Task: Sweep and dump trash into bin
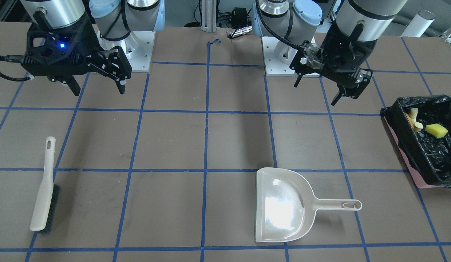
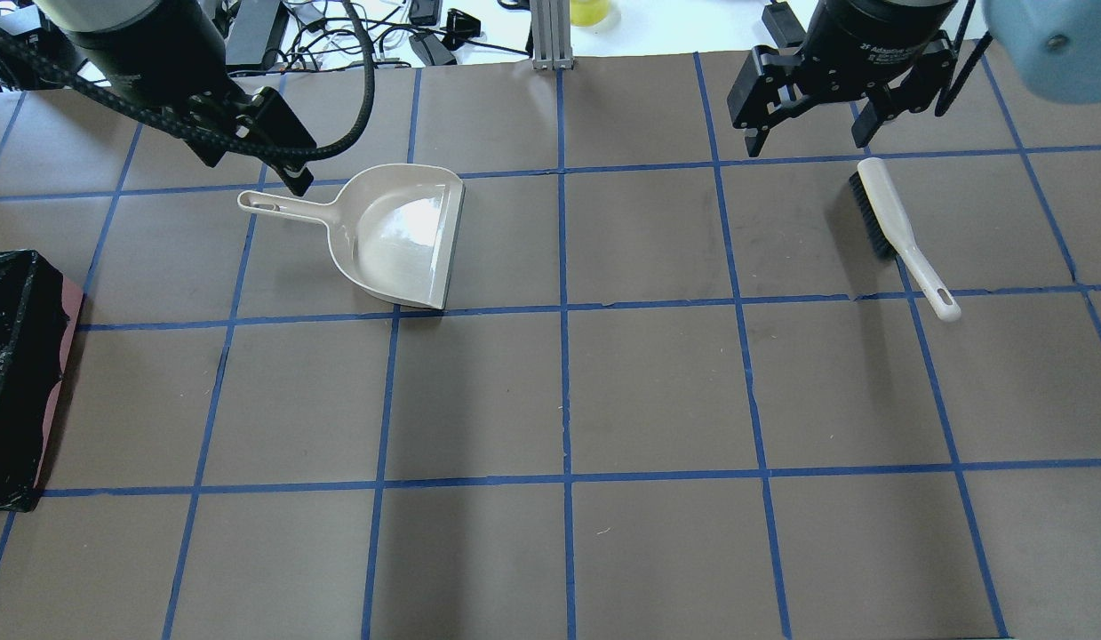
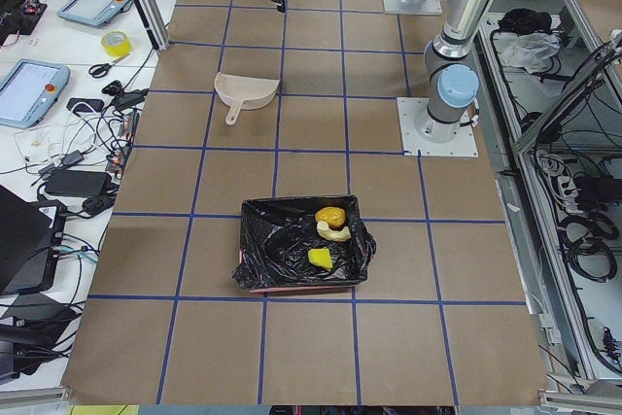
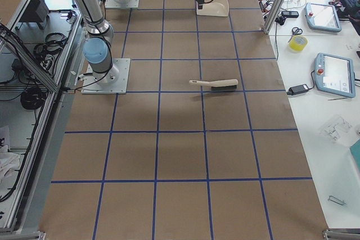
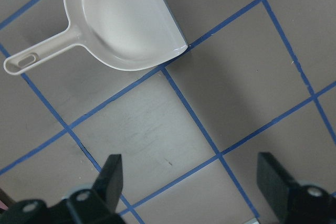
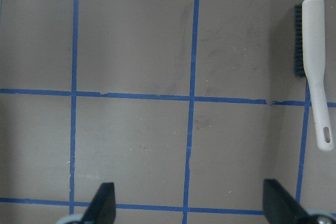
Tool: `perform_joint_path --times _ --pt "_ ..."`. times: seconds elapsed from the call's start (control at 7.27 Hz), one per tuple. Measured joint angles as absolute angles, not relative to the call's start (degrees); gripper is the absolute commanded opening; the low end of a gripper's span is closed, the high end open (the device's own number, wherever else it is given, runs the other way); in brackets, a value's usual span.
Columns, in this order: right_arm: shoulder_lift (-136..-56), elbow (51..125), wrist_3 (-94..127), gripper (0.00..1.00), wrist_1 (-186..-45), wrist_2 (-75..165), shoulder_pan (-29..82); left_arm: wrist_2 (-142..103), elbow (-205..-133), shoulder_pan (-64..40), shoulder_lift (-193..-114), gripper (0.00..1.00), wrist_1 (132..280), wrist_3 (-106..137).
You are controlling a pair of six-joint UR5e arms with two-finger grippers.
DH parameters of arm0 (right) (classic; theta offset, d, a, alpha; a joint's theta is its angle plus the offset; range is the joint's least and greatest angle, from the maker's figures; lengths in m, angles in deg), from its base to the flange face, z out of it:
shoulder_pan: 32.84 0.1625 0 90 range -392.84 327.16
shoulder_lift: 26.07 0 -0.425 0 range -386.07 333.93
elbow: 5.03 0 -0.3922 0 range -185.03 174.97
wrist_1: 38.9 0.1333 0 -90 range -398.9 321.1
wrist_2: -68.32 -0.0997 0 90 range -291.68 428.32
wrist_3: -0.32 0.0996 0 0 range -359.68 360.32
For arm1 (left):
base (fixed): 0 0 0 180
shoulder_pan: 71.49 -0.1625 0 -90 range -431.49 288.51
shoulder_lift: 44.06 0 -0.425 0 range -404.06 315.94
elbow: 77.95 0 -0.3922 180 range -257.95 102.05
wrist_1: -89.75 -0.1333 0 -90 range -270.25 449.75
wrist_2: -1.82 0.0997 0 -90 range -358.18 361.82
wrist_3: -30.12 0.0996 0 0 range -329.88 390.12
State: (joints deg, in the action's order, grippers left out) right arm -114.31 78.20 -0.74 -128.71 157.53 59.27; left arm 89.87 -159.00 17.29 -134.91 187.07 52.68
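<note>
Within the bin (image 3: 258, 250): three trash pieces (image 3: 319, 258); outside, one dustpan (image 1: 283, 207), one brush (image 1: 43, 196); left gripper (image 5: 190, 169), right gripper (image 6: 190, 187) spread.

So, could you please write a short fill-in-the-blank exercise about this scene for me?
1. The bin holds ____ toy food pieces.
2. The brush lies on the table nearer the ____ gripper.
3. The left gripper and the right gripper both stand ____ and hold nothing.

Missing words: three; right; open.
</note>
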Motion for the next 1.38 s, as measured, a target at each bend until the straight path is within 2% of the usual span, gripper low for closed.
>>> perform_joint_path --times 0.55,1.38 --pt "-114.3 78.2 -0.7 1.0 -128.6 157.5 59.3 90.3 -161.0 16.8 -132.0 1.0 186.3 42.8" --pt "-114.3 78.2 -0.7 1.0 -128.6 157.5 59.3 93.2 -162.3 16.6 -131.6 1.0 185.2 32.4"
